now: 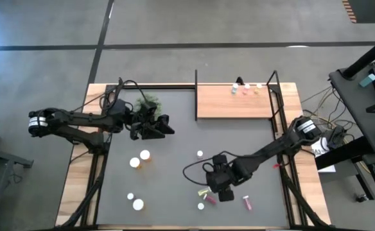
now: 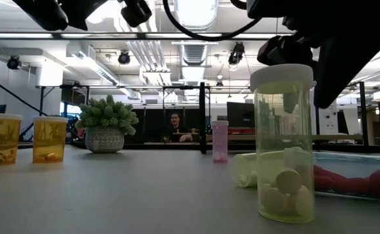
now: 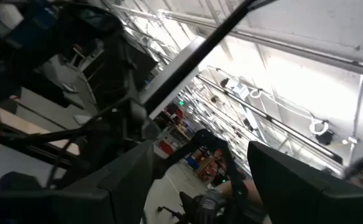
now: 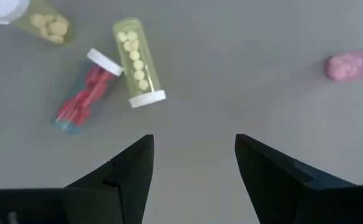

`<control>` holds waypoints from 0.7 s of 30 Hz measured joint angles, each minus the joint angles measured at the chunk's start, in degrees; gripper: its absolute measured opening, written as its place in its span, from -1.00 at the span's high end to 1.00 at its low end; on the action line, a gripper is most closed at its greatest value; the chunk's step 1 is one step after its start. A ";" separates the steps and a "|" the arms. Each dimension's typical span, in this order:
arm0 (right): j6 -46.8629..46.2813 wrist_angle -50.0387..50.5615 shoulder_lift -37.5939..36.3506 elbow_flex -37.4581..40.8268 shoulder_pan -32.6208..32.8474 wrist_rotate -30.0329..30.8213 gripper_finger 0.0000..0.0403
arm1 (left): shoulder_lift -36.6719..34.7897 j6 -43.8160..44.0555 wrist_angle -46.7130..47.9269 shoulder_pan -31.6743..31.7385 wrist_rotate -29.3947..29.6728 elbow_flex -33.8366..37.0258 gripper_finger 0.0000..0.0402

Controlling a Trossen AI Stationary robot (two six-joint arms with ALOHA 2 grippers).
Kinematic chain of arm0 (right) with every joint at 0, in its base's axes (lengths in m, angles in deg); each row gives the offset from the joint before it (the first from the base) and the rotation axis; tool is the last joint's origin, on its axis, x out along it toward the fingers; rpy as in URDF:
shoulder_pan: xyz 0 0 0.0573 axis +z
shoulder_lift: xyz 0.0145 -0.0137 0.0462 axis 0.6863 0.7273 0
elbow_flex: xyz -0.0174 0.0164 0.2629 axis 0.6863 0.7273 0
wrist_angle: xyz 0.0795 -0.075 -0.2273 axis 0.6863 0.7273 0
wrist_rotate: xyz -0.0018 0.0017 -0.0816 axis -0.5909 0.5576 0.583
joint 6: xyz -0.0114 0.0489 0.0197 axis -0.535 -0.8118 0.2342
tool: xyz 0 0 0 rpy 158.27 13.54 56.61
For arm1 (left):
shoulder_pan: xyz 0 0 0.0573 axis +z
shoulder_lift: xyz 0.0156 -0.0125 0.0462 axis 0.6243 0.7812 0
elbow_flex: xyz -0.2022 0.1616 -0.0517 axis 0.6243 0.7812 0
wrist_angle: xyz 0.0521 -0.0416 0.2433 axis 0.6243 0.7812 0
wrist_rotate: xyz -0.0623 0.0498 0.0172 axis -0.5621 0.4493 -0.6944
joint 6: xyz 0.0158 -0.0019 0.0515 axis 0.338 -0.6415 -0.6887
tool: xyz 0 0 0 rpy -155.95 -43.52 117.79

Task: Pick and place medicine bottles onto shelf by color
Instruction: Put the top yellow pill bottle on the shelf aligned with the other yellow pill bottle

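Observation:
My right gripper (image 4: pixel 194 140) hangs open above the dark tabletop near its front edge, pointing steeply down, with nothing between its fingers. Just beyond its fingertips lie a yellow-green bottle (image 4: pixel 138 62) and a red vial (image 4: pixel 82 96), both on their sides. Another yellow-green bottle (image 2: pixel 284 143) stands upright, and a pink vial (image 4: pixel 352 62) lies off to one side. My left gripper (image 1: pixel 168 127) is open and raised at the far left, next to the green plant ball (image 1: pixel 148 101). The wooden shelf (image 1: pixel 235 106) at the far right carries three small bottles (image 1: pixel 245 88).
Two orange bottles (image 1: pixel 140 158) stand left of centre, and two white-capped ones (image 1: pixel 135 201) stand near the front left. A pink vial (image 1: pixel 200 154) stands upright mid-table. Black rods (image 1: pixel 276 96) frame the shelf. A person sits in the room behind the table.

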 joint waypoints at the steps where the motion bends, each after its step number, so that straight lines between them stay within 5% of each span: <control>1: 0.34 -0.97 0.11 0.43 0.40 0.89 -0.07 | -0.34 0.00 -0.02 -0.32 0.20 0.00 -0.22; 12: 1.21 -24.19 -1.16 11.23 4.46 2.34 -0.07 | -2.33 0.04 -0.07 -2.89 10.06 -0.33 -0.22; 21: 3.47 -32.61 -1.25 17.05 4.70 3.60 -0.07 | -2.31 0.00 0.00 -4.86 16.34 -0.33 -0.22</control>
